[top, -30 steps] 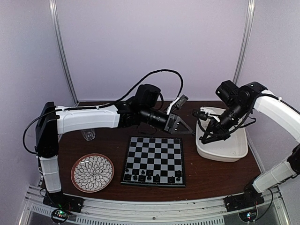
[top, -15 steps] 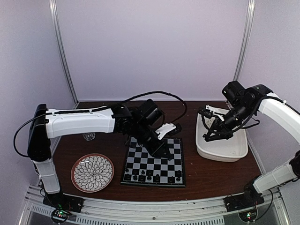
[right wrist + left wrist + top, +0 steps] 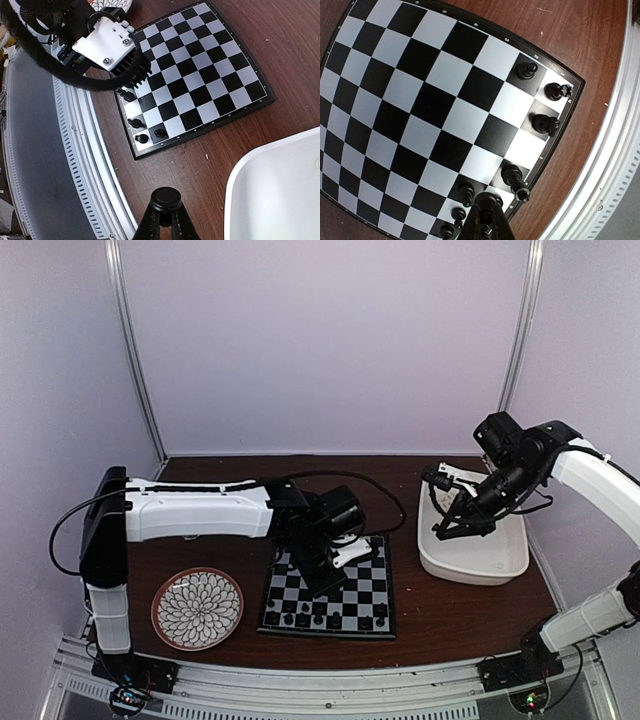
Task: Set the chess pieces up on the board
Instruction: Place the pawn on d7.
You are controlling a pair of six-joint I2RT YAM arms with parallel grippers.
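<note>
Left arm [image 3: 200, 512] hides the board's [image 3: 372, 590] upper-left squares; black pieces [image 3: 318, 618] along its bottom row are too small to identify.

White shells [image 3: 190, 512], black joints [image 3: 510, 440] and cables [image 3: 30, 47]; the left tool [image 3: 485, 212] and right tool [image 3: 166, 212] are black.

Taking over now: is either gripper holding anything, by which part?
Right gripper seems to pinch a black piece below its round end. Left gripper is shut over the board; any hold cannot be told.
</note>
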